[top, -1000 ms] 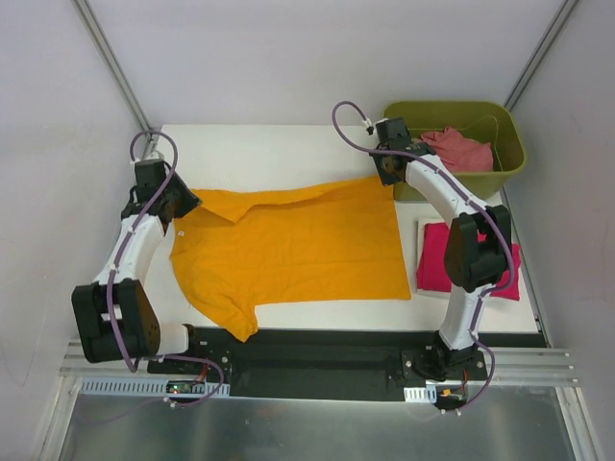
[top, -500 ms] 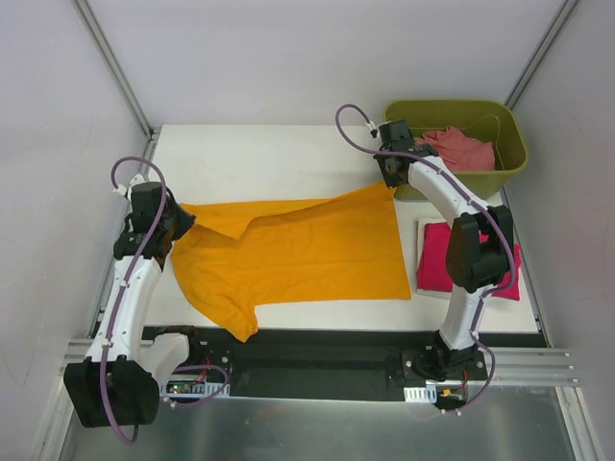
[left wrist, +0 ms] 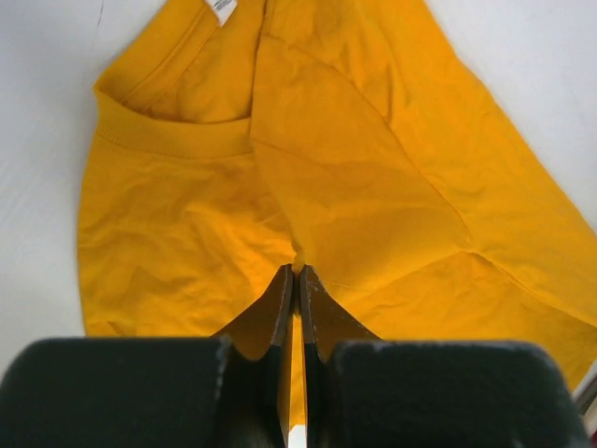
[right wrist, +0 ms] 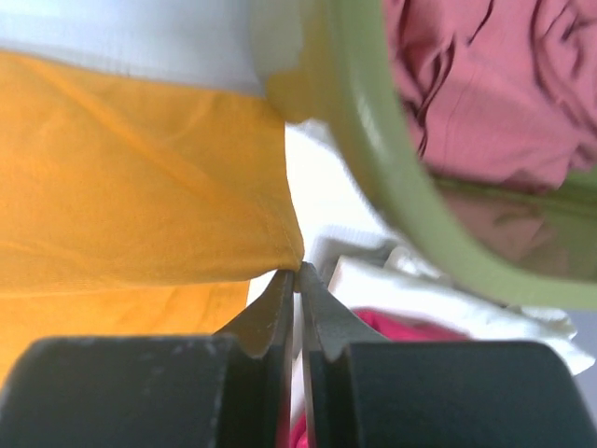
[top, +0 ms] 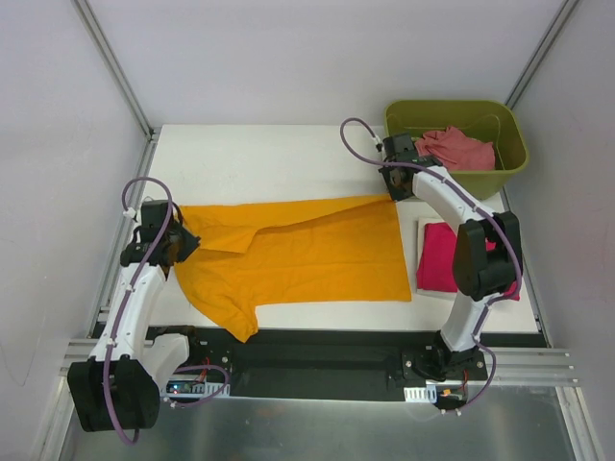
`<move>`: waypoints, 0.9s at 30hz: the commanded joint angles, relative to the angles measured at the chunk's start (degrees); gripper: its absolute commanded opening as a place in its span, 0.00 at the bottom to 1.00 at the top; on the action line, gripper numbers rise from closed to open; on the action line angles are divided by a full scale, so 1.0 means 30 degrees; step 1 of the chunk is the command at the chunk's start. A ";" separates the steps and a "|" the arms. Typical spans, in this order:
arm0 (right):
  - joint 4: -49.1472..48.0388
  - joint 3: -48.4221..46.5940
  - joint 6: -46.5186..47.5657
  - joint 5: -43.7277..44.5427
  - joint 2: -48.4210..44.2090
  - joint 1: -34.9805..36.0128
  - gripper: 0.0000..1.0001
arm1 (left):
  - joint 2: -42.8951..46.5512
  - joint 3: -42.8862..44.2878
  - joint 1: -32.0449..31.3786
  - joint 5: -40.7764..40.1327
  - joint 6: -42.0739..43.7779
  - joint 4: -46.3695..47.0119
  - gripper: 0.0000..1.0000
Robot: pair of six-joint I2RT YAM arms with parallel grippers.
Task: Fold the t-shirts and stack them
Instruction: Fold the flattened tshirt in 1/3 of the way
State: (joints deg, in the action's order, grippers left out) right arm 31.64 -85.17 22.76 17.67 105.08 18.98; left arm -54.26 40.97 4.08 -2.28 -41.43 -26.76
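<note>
- Orange shirt [top: 298,254] lies spread across the middle of the white counter [top: 269,154]. Its collar end is at 9 o'clock and its hem end at 3 o'clock. 1 sleeve points to 7 o'clock, near the front edge.
- The far long edge is folded over toward the near side, approx. along the shirt's length.
- Left gripper [left wrist: 297,271] is at the shirt's 9 o'clock end. Its jaws are pressed together, pinching a ridge of orange cloth just beside the collar.
- Right gripper [right wrist: 297,271] is at the shirt's 1 o'clock corner. Its jaws are pressed together on that hem corner, right beside the wall of the olive-green bin [top: 514,158].
- Bin sits at the counter's 1 o'clock corner w/ the salmon-pink shirt [top: 461,149] crumpled inside.
- Magenta shirt [top: 437,257] lies folded flat at 3 o'clock, just beside the orange hem, partly hidden by the right arm.
</note>
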 commanded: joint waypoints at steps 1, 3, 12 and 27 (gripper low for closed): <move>-0.0146 0.1082 -0.0937 0.0116 -0.1480 -0.0088 0.07 | 0.0157 -0.0852 -0.0099 0.0527 -0.0662 -0.0717 0.01; -0.0029 0.1550 -0.1112 0.0232 -0.1568 -0.0029 0.08 | 0.0274 -0.1116 -0.0070 0.0527 -0.0750 -0.1068 0.06; 0.1143 0.2811 -0.1642 -0.0059 -0.3470 0.1987 0.69 | 0.1153 -0.1676 -0.0070 0.0732 -0.0429 -0.1860 0.99; -0.7206 0.2525 -0.6359 -1.3072 -0.1375 0.9511 0.88 | -0.8157 0.4325 0.1452 0.5563 -0.0165 0.2355 0.99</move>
State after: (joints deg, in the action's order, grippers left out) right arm 19.73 -73.73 7.97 -11.31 94.37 40.32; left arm -70.85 49.74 5.63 5.82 -42.63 -25.78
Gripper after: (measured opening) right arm 0.893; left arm 0.993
